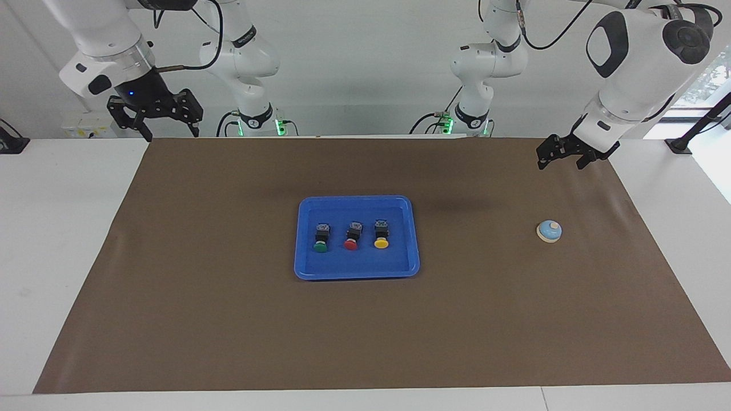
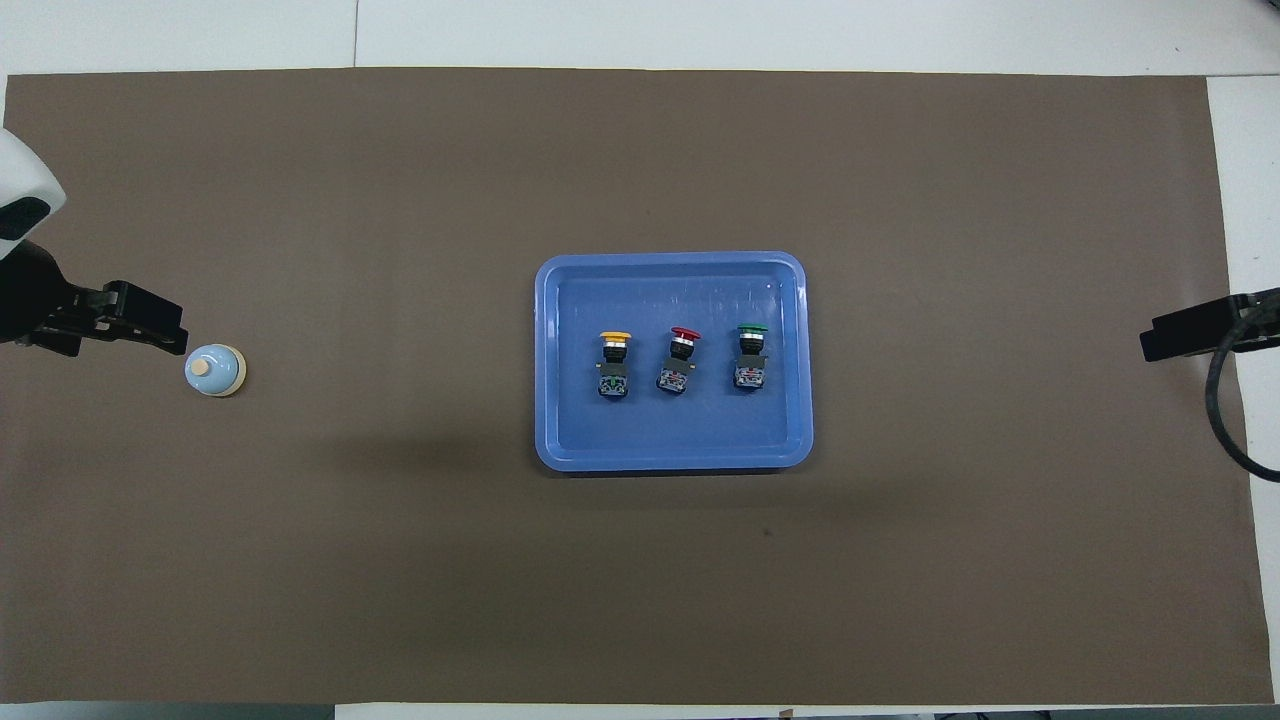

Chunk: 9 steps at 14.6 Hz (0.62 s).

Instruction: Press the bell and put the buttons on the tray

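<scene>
**Bell stands apart from the raised left gripper; all three buttons lie in the tray**

The tray sits at the middle of the brown mat. Inside it, three buttons lie in a row on their sides: the green button toward the right arm's end, the red button in the middle, the yellow button toward the left arm's end. Each one's long axis runs toward and away from the robots, with the cap at the end farther from the robots. None is touched by either arm.

The bell stands upright on the mat toward the left arm's end of the table, well apart from the tray, knob up.

The left gripper hangs in the air, jaws released and holding nothing, over the mat toward the left arm's end. It is clear of the bell. The overhead view shows its tip close beside the bell, but the facing view shows a clear gap and height.

The right gripper waits with jaws spread and empty, raised over the mat's edge at the right arm's end.

Judgement: the placing part looks complete. If a bell press is due, the left arm is much the nearer; the bell lies almost straight below its jaws, so the move is mainly down onto the knob.
</scene>
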{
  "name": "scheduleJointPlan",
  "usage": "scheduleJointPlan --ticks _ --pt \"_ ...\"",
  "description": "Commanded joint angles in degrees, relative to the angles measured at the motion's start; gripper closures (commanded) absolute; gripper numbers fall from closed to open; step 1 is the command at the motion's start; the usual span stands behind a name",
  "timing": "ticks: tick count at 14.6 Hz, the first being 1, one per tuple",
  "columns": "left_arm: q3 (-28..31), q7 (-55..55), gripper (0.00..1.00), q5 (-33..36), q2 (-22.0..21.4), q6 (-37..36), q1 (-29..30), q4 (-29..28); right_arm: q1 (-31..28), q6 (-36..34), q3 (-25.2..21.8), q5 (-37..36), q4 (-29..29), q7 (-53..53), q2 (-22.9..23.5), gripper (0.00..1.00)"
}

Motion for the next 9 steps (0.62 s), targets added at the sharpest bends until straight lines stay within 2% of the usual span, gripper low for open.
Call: scheduleJointPlan --ticks 1,9 --pt "0.53 -0.47 0.0 -0.5 -0.57 -0.87 -0.78 0.18 -0.49 -0.96 0.32 0.79 -0.37 0.9 -0.71 0.0" --pt "0.53 -0.48 0.0 -0.58 -0.92 0.01 -0.16 0.18 -0.49 -0.96 0.32 0.79 -0.37 0.9 -0.62 0.0"
